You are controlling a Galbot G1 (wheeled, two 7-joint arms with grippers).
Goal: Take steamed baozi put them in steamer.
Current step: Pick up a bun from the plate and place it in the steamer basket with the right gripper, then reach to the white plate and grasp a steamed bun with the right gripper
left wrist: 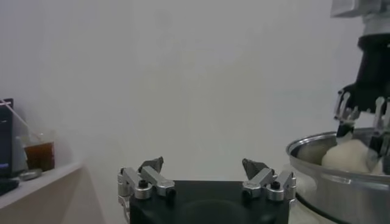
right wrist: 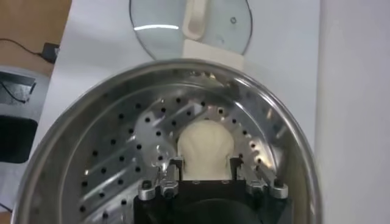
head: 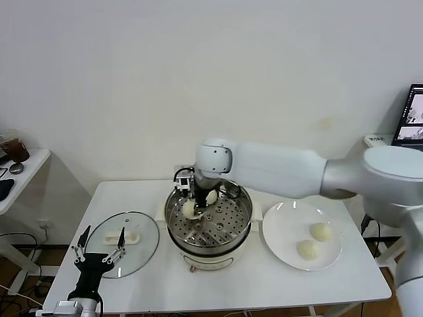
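Round glass lid (head: 123, 235) near table's left edge | flat white plate (head: 284, 241) with two buns near right edge | right gripper (head: 196, 201) clasps pale dome-shaped bun (right wrist: 205, 148) inside shiny perforated steel steamer (head: 232, 234), mid-table | left gripper (head: 99, 251) spread wide, idle at front-left corner

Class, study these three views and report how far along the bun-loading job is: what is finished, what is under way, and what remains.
Done: one baozi appears to lie on the perforated tray of the steamer. In hand: the right gripper is down inside the pot with its fingers around another bun, not yet clear of it. Left: two buns wait on the white plate. The left gripper hangs open beside the glass lid.
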